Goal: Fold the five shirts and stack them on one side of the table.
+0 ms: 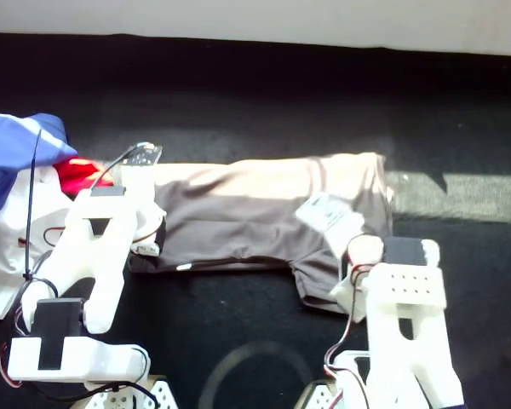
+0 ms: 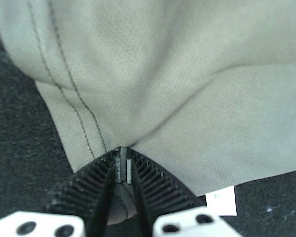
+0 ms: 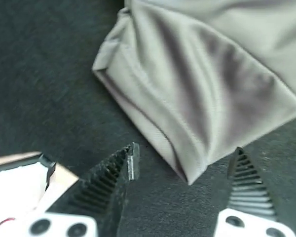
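Note:
A grey shirt (image 1: pixel 247 213) lies spread across the middle of the black table, partly folded, with a white label (image 1: pixel 324 213) at its near edge. My left gripper (image 1: pixel 146 243) sits at the shirt's left edge, shut on a pinch of the grey shirt (image 2: pixel 153 94) near its stitched hem. At the shirt's near right corner my right gripper (image 1: pixel 351 277) stands open. In the right wrist view a folded corner of the grey shirt (image 3: pixel 202 98) lies just beyond the open right gripper (image 3: pixel 185 163), not touched by the fingers.
More shirts lie piled at the table's left edge: a blue one (image 1: pixel 17 149), a red one (image 1: pixel 78 175) and a white one (image 1: pixel 8 247). The black table (image 1: pixel 264 102) stretches bare behind the grey shirt, with a sunlit strip at the right.

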Controlling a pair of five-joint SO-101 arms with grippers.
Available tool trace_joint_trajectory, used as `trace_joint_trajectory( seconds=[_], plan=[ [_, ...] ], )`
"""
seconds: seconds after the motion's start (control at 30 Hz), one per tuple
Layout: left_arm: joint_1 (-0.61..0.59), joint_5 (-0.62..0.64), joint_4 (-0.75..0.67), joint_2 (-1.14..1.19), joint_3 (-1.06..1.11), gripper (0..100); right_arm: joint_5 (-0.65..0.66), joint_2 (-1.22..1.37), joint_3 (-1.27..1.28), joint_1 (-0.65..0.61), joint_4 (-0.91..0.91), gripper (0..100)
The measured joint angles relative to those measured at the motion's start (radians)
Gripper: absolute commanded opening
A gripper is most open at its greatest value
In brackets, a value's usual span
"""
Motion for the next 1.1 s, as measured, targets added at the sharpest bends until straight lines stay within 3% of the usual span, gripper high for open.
trace_joint_trajectory(
  seconds=[0.17, 0.57, 0.63, 0.77, 0.93, 1.1],
  plan=[
    [0.000, 0.000, 0.000, 0.000, 0.002, 1, 0.009, 0.054, 0.095, -0.081, -0.051, 29.8],
    [0.000, 0.000, 0.000, 0.000, 0.002, 1, 0.009, 0.342, 0.129, -0.069, -0.313, 28.9],
    [0.000, 0.000, 0.000, 0.000, 0.002, 1, 0.009, 0.404, 0.123, -0.058, -0.342, 23.5],
    [0.000, 0.000, -0.003, 0.000, 0.002, 1, 0.009, 0.502, 0.049, -0.012, -0.365, 0.0],
    [0.000, 0.000, -0.005, 0.000, 0.002, 1, 0.009, 0.582, -0.069, 0.084, -0.364, 0.8],
    [0.000, 0.000, -0.005, 0.000, 0.002, 1, 0.018, 0.600, -0.224, 0.129, -0.226, 0.7]
  ],
)
